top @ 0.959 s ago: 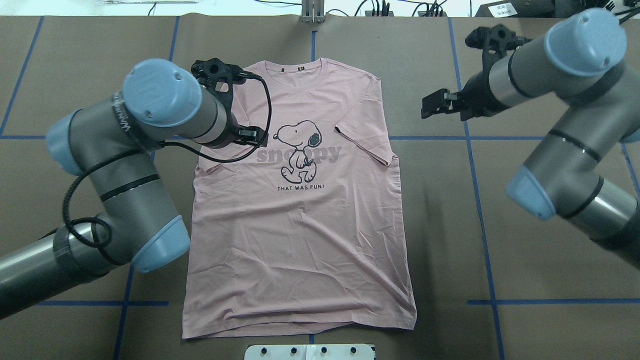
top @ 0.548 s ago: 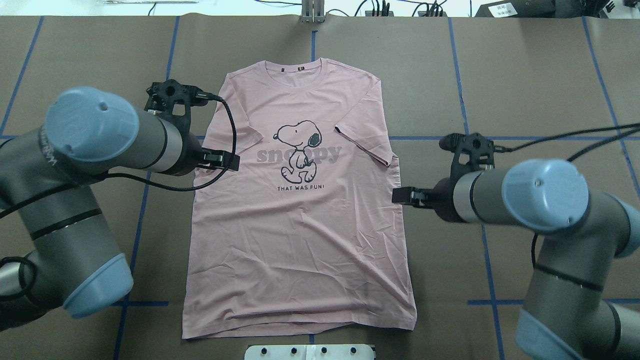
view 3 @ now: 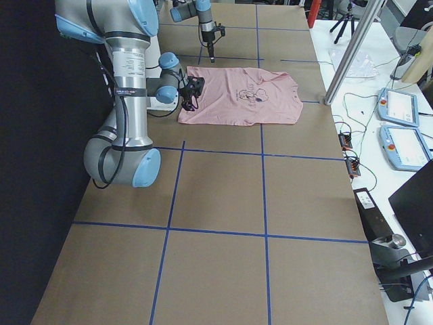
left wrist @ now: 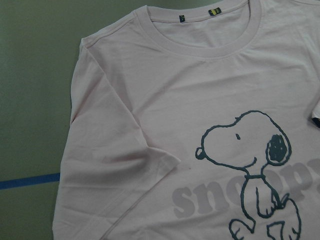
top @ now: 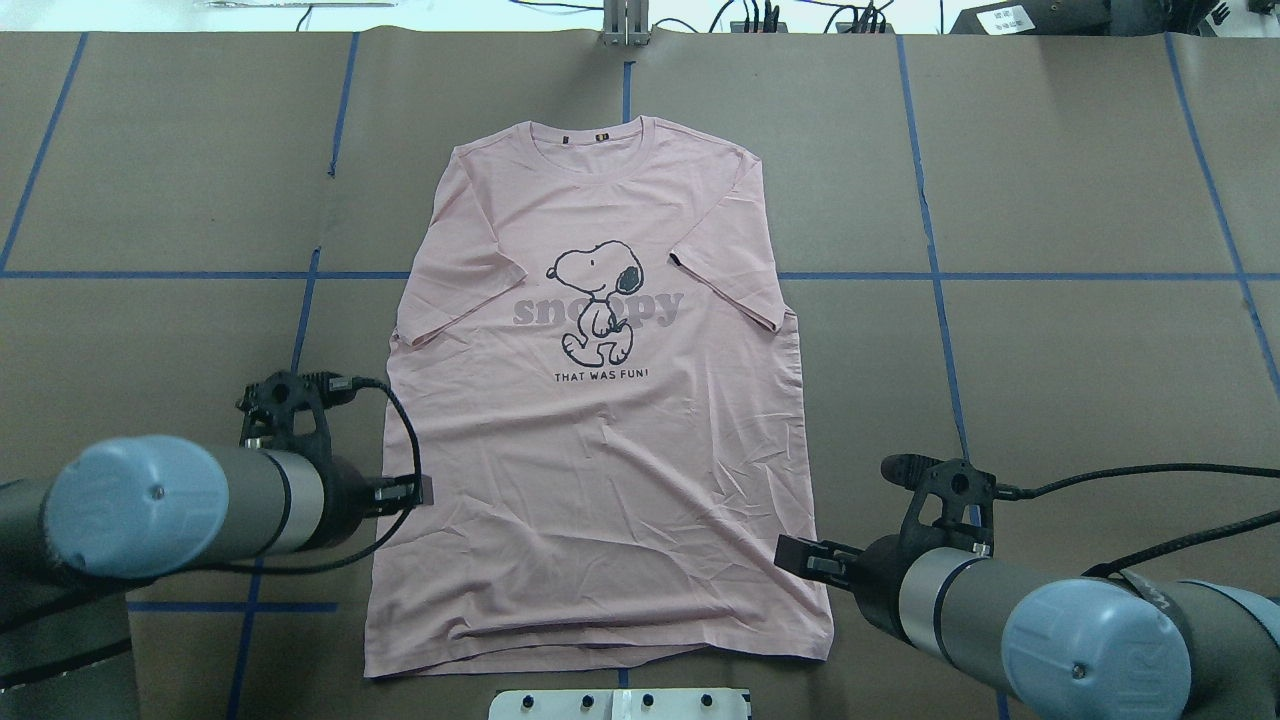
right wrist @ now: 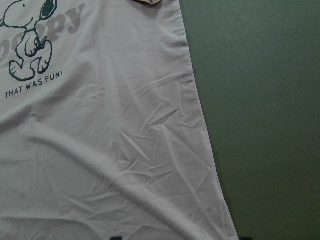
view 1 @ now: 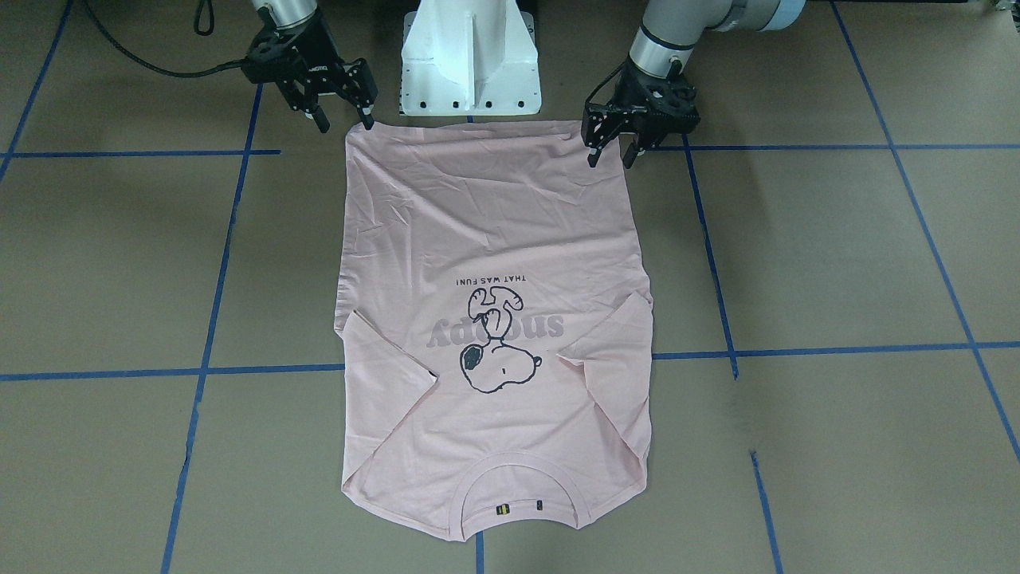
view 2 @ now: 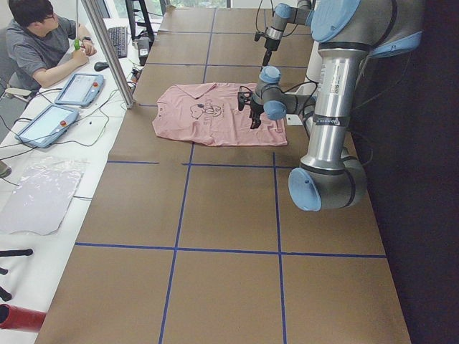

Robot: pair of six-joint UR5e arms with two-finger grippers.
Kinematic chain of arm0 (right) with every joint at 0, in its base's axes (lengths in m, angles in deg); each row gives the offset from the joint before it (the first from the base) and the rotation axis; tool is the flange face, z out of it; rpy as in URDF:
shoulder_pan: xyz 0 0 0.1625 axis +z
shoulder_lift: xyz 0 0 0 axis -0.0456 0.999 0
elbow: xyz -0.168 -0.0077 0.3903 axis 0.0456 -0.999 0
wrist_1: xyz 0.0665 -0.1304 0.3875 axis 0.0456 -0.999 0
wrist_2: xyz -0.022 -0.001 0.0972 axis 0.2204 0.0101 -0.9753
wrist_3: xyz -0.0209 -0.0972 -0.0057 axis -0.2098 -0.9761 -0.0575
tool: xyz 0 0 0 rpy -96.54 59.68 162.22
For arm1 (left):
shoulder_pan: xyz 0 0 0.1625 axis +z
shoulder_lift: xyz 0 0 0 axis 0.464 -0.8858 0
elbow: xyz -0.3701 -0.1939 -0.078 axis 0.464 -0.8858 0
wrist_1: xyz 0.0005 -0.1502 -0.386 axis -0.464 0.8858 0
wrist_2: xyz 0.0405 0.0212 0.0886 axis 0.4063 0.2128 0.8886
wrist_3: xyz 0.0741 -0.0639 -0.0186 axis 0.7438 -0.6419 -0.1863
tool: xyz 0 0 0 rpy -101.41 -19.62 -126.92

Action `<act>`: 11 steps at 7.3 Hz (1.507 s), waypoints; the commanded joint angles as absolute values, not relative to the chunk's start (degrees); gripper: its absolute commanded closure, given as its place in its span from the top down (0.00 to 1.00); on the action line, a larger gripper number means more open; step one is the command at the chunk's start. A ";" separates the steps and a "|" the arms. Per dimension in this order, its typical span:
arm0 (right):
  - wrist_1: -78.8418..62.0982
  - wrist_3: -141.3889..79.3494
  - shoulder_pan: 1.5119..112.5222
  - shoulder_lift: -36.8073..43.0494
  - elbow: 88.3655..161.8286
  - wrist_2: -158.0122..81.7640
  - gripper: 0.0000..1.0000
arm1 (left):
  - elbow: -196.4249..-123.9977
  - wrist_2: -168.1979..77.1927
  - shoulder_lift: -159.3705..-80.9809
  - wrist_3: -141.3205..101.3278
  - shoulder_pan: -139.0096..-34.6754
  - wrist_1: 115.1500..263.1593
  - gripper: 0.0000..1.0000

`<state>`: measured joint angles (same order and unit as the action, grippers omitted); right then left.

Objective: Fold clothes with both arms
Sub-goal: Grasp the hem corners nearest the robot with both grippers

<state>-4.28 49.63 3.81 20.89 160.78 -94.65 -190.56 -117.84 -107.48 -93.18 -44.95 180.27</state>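
The left gripper [view 1: 610,156] pointed down with its two black fingers spread apart and nothing between them. It sat at the T-shirt's [top: 600,480] left side edge, down toward the hem. The right gripper [view 1: 344,121] was spread the same way and also held nothing. It sat at the T-shirt's right side edge, close to the hem corner. No view made clear whether either gripper's fingertips touched the cloth.

Behind each gripper, the left arm [top: 170,505] and the right arm [top: 1010,620] reached in from either side of the T-shirt's lower half, with black cables looping off the wrists.

The T-shirt lay flat on the table [top: 1080,170], print side up. Its hem [top: 600,655] was nearest the robot and its collar [top: 600,135] farthest away. Both sleeves [top: 455,300] were folded inward onto the chest on either side of the Snoopy print [top: 597,305]. The lower body was creased with small wrinkles. The left wrist camera looked along the T-shirt to the collar, one folded sleeve and the print. The right wrist camera showed the wrinkled lower body and the straight right side edge.

Blue tape lines [top: 1000,275] crossed the table on both sides of the T-shirt. The white pedestal [view 1: 470,56] stood just past the hem. Beyond the collar end, in the left side view, a person [view 2: 43,43] sat at a bench.
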 commanded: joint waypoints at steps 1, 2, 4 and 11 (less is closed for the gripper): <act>-4.31 50.56 1.43 21.12 161.04 -92.45 0.84 | -190.62 -113.10 -104.01 -102.10 -36.38 181.60 0.57; -4.31 50.48 1.17 21.29 161.04 -92.10 0.84 | -190.53 -111.61 -103.05 -103.69 -34.17 181.60 0.57; -4.31 50.57 0.99 21.38 161.04 -91.66 0.85 | -190.62 -111.16 -101.47 -104.05 -33.36 181.68 0.57; -4.31 50.57 0.73 21.56 161.04 -90.96 0.85 | -190.36 -111.16 -101.02 -105.72 -29.32 181.77 0.47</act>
